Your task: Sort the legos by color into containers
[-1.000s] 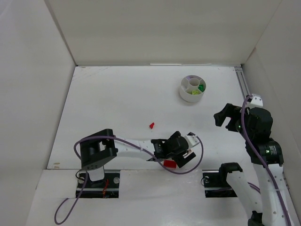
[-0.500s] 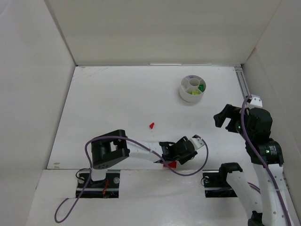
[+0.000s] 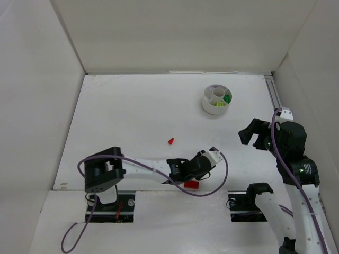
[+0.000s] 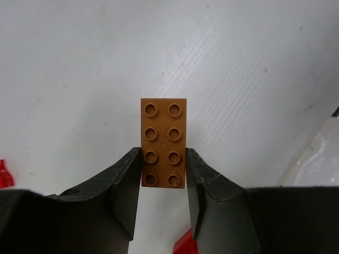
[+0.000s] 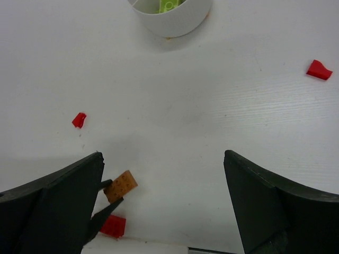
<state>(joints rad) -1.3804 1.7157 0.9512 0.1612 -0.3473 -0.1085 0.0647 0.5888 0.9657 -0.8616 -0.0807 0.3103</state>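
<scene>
My left gripper [image 4: 163, 172] is shut on an orange-brown lego [image 4: 163, 143], a flat brick with two rows of studs, pinched by its long sides just above the white table. The right wrist view shows the same lego [image 5: 120, 186] between thin dark fingertips. In the top view the left gripper [image 3: 177, 169] sits low near the front edge. My right gripper [image 5: 162, 154] hangs open and holds nothing, and stands at the right [image 3: 251, 132]. The round white dish [image 3: 206, 104] of containers holds lime and green legos at the back right.
A red brick [image 3: 191, 184] lies at the table's front edge beside the left gripper. A small red piece [image 3: 171, 141] lies mid-table, another red piece [image 5: 319, 69] further right. White walls enclose the table on three sides.
The left gripper's jaws have closed onto the orange-brown lego. The left arm reached right, then drew back a little to the left. The right arm has barely moved.
</scene>
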